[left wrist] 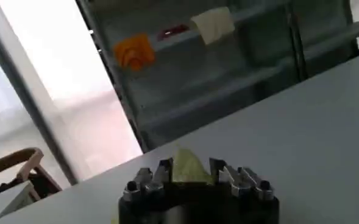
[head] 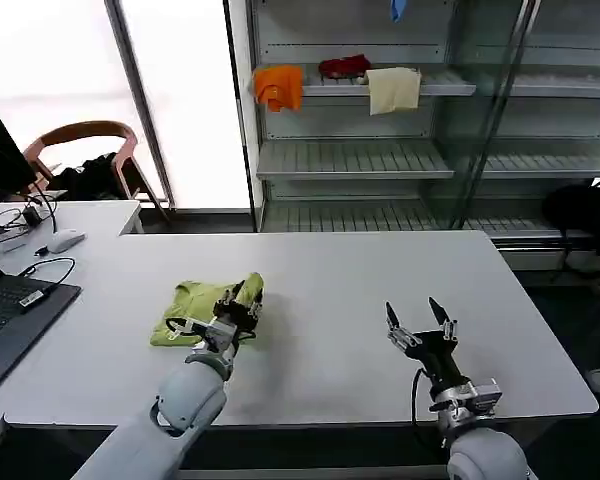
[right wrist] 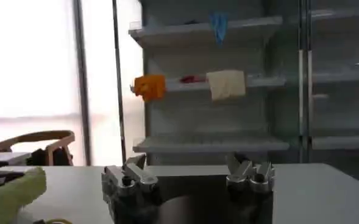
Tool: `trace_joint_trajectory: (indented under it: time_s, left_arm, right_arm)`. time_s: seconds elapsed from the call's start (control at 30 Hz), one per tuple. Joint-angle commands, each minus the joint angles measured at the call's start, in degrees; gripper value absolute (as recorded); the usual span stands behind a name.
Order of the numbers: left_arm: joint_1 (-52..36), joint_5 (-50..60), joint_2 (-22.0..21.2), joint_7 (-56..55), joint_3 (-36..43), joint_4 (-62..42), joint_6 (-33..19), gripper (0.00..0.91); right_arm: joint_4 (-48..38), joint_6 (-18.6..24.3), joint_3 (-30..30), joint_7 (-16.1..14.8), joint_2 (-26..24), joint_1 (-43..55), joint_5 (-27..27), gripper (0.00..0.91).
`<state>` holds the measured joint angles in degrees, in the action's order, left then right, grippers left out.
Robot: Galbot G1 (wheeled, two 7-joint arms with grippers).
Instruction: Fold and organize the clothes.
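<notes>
table (head: 330, 300): white, rectangular
on it: crumpled lime T-shirt (head: 195, 305), near the front-left part of the surface

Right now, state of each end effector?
Left end effector: shut on the T-shirt, gripping its right edge.
Right end effector: open, holding nothing, above the table.

The lime yellow-green T-shirt (head: 202, 308) lies bunched and partly folded on the white table (head: 340, 290), left of centre, one edge lifted into a peak.
</notes>
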<state>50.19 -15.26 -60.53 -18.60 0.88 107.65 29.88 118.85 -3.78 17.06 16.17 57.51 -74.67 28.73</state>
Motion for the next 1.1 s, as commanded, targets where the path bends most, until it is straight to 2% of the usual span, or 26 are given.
trace_joint_trajectory:
  time_s: [0.03,0.1,0.27,0.4,0.47,0.6,0.77,1.1]
  left_arm:
    - [-1.5,6.1,-0.4,-10.5,-0.2,5.3,-2.7,0.907]
    - [1.0,5.8,1.3,-10.2,-4.6,6.5,-3.8,0.907]
    - [13.1,2.9,6.8,-5.6,-13.4,11.7,-2.9,0.907]
    - [22.3,-3.9,7.7,2.9,-25.6,15.2,-4.4,0.907]
    - [24.3,-6.9,7.1,4.2,-28.2,16.8,-4.0,0.907]
    - [25.9,-6.2,5.7,5.6,-29.5,19.7,-3.8,0.907]
    - [27.2,-3.7,3.8,6.7,-28.0,20.4,-3.9,0.907]
    - [27.1,-2.6,2.7,7.0,-26.7,19.2,-4.3,0.907]
  right_arm:
    - [-1.0,-3.3,-1.3,-1.8,0.3,3.3,1.3,0.907]
    - [-2.4,-7.7,-2.5,-3.8,1.1,6.2,3.9,0.907]
    - [-7.1,-13.0,-6.3,-5.4,4.8,14.5,5.5,0.907]
    - [-12.0,-18.6,-12.8,-4.0,8.9,24.6,9.7,0.907]
    - [-14.9,-20.9,-16.6,-2.8,11.0,28.3,10.8,0.907]
    - [-20.7,-23.8,-21.5,-1.4,15.3,32.3,12.8,0.907]
    - [-24.5,-28.1,-22.9,-1.5,19.1,35.0,17.5,0.907]
    - [-30.7,-26.7,-26.7,-3.8,22.7,36.9,12.2,0.907]
